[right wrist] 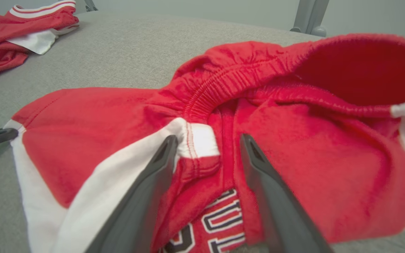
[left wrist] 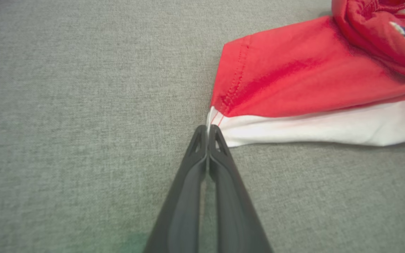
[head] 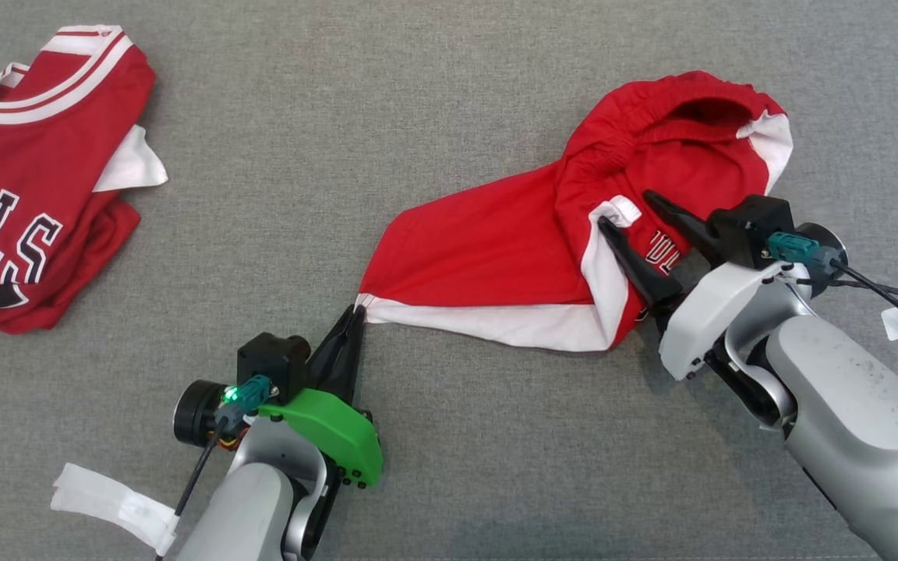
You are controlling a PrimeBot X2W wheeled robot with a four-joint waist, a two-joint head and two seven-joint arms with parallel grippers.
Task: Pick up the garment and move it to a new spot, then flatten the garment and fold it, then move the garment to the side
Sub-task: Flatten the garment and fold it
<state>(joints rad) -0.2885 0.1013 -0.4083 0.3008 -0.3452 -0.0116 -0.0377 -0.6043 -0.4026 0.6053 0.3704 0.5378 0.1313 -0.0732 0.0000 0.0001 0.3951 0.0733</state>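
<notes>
The garment [head: 496, 249] is a pair of red shorts with white side panels, lying crumpled on the grey surface at centre-right, waistband bunched up at the far end. My left gripper [head: 357, 310] is shut on the garment's [left wrist: 294, 77] near-left hem corner, the white edge pinched between its tips [left wrist: 208, 128]. My right gripper [head: 624, 209] is open and sits low over the garment's [right wrist: 100, 123] right part. Its fingers [right wrist: 208, 137] straddle a raised fold beside a white part of the waistband, above black-and-white lettering.
A second red jersey [head: 20, 195] with white trim and lettering lies at the far left of the grey cloth surface [head: 277, 140]. Bare cloth lies between it and the shorts. A metal post [right wrist: 308, 17] stands beyond the far edge.
</notes>
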